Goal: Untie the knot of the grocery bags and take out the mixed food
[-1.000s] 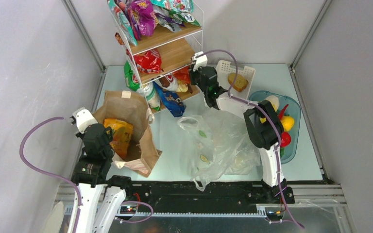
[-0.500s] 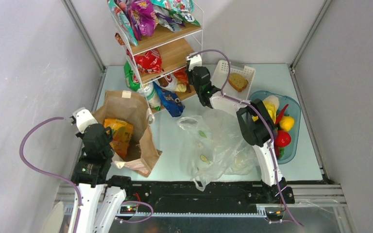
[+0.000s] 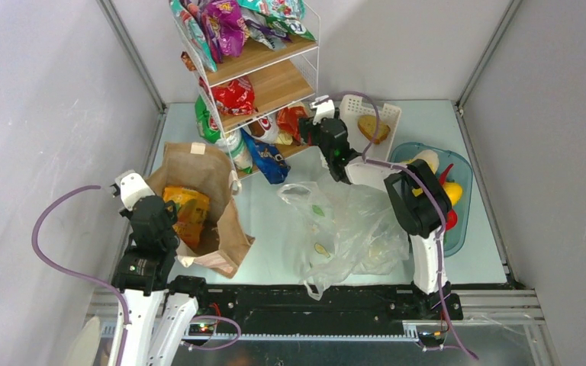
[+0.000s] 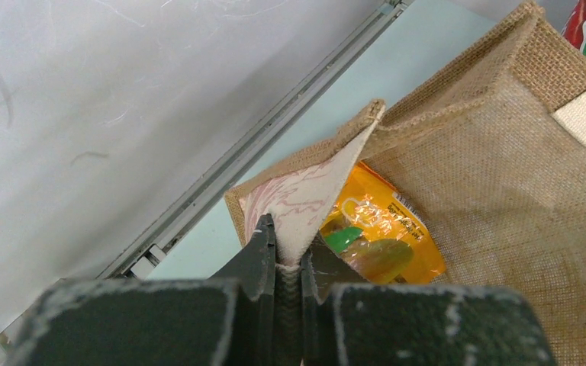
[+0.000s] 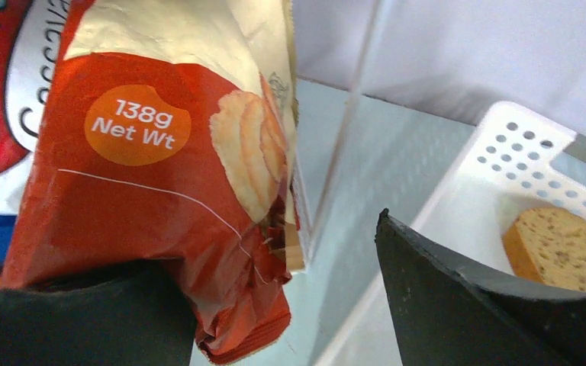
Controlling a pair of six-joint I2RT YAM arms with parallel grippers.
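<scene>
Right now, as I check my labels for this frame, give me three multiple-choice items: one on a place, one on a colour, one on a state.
1. Where does the bread slice lie?
A. in the white basket
B. in the blue tub
C. on the top shelf

2. What colour is the packet inside the brown bag?
A. purple
B. orange
C. blue

3. How does the left gripper stand?
A. wide open above the table
B. shut on the brown bag's rim
C. shut on a tomato

Answers:
1. A, the slice rests against the basket's perforated white wall.
2. B, orange foil shows through the bag's open mouth.
3. B, the fingers pinch the bag's edge with no gap between them.
</scene>
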